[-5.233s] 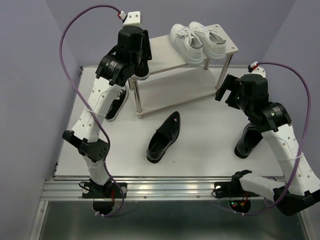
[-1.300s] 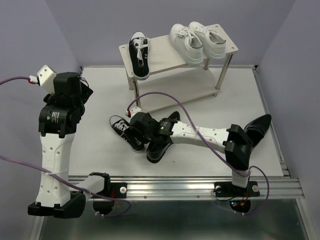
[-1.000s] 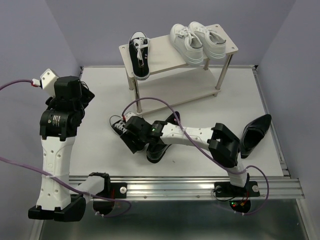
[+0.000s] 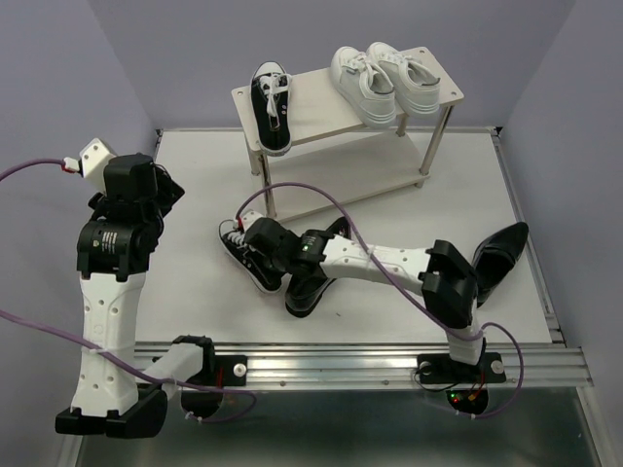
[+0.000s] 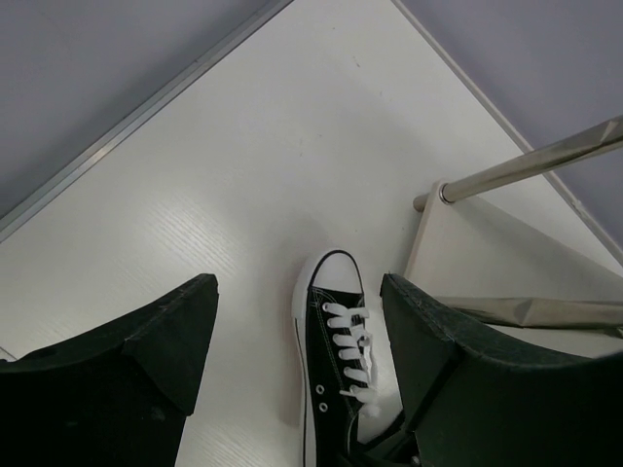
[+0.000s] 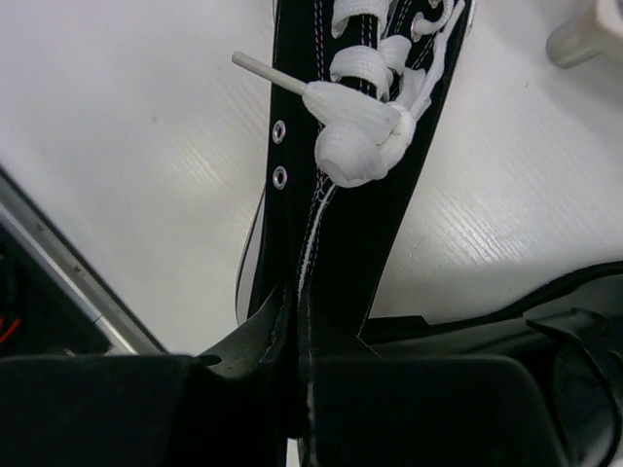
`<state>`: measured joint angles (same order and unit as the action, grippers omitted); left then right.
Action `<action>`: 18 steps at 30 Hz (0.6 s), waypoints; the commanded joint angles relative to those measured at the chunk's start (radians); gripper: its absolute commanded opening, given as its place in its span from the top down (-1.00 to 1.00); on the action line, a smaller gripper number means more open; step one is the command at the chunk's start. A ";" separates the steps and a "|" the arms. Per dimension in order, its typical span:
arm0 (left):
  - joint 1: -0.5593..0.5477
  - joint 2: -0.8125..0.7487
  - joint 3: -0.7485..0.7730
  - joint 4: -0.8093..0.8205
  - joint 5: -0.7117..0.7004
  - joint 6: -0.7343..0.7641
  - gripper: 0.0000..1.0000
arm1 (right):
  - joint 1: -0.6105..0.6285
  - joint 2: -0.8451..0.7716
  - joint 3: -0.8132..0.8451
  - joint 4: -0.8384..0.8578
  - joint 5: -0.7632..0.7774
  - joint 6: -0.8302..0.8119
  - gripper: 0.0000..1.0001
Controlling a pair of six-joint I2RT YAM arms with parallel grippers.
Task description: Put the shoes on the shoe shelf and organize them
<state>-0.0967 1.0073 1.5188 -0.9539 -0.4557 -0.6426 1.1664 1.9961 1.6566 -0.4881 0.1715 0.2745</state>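
Observation:
One black canvas sneaker (image 4: 240, 255) (image 5: 336, 375) lies on the table in front of the shoe shelf (image 4: 336, 131). My right gripper (image 4: 259, 259) (image 6: 297, 341) is shut on the side of its collar (image 6: 360, 195), just behind the tied white laces. A second black canvas sneaker (image 4: 272, 105) and two white sneakers (image 4: 363, 85) stand on the shelf's top board. One glossy loafer (image 4: 310, 290) lies partly under my right arm, another loafer (image 4: 496, 255) at the right. My left gripper (image 4: 167, 190) (image 5: 297, 292) hangs open and empty, high at the left.
The shelf's lower board (image 4: 350, 183) (image 5: 487, 258) rests on thin metal legs (image 5: 526, 165). My right arm stretches low across the table's middle, its purple cable (image 4: 321, 199) looping over the loafer. Grey walls close in left, right and behind.
My right gripper has moved far down and across to the table's middle and shut on the canvas sneaker's collar. The left arm has moved well away from the shelf, to the left.

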 commanded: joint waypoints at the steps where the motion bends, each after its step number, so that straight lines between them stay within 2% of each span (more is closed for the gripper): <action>1: 0.012 0.007 0.059 0.014 -0.040 0.037 -0.58 | 0.007 -0.193 0.031 0.091 -0.017 -0.052 0.99; 5: 0.017 0.019 0.150 -0.003 -0.046 0.047 -0.58 | 0.007 -0.275 0.043 0.069 -0.024 -0.067 0.99; 9: 0.018 0.030 0.230 -0.022 -0.075 0.061 -0.59 | 0.007 -0.361 0.046 0.037 -0.098 -0.130 0.99; 13: 0.018 0.031 0.238 -0.026 -0.098 0.064 -0.59 | 0.007 -0.443 0.042 -0.013 -0.162 -0.192 0.99; 18: 0.018 0.028 0.216 -0.014 -0.095 0.057 -0.59 | 0.007 -0.549 0.054 -0.036 -0.144 -0.242 0.99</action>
<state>-0.0830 1.0344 1.7321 -0.9787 -0.5236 -0.6018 1.1664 1.5589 1.6543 -0.5945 0.0391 0.1112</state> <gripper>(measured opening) 0.790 0.057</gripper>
